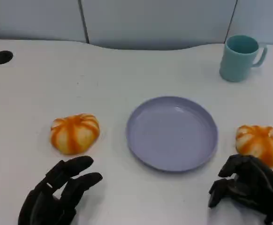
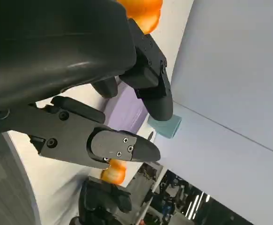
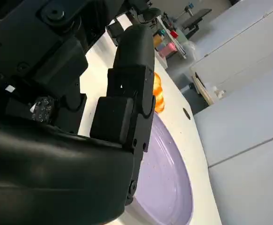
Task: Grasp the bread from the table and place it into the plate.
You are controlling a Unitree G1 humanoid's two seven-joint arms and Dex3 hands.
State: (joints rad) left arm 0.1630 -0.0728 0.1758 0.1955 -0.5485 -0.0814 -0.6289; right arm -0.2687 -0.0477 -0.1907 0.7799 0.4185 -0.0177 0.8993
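Round orange-and-cream striped bread

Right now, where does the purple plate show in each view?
Head view: purple plate at centre, between two bread rolls.
Left wrist view: a purple strip behind the left hand's fingers.
Right wrist view: beyond the right hand's fingers.
Shared landmark: the left bread.
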